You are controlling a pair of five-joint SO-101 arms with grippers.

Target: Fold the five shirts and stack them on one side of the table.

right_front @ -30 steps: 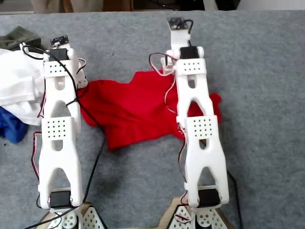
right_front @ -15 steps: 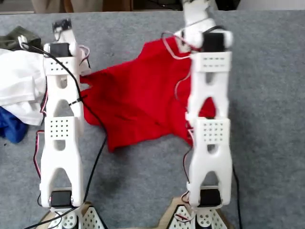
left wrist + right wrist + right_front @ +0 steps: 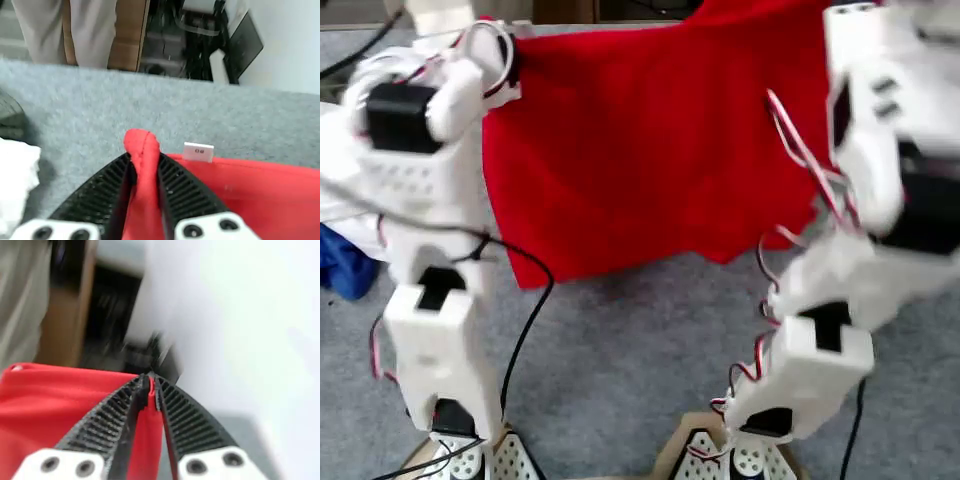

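Observation:
A red shirt [image 3: 650,150] hangs spread between both raised arms above the grey table [image 3: 620,380]; its lower edge hangs just over the table. My left gripper [image 3: 144,165] is shut on a bunched corner of the red shirt [image 3: 250,190], beside a small white label [image 3: 198,151]. My right gripper [image 3: 149,390] is shut on the opposite top edge of the red shirt [image 3: 55,395]. In the high view the left arm [image 3: 420,150] stands at the shirt's left edge and the right arm [image 3: 880,180] at its right.
A white garment [image 3: 345,215] and a blue one [image 3: 342,265] lie at the table's left edge; the white one [image 3: 15,185] also shows by the left gripper. A dark green cloth [image 3: 9,120] lies farther back. Black cables [image 3: 525,320] trail along the left arm.
Both arms have lifted high, pulling the red shirt up off the table and stretching it wide between them; a second ago it lay crumpled on the table.

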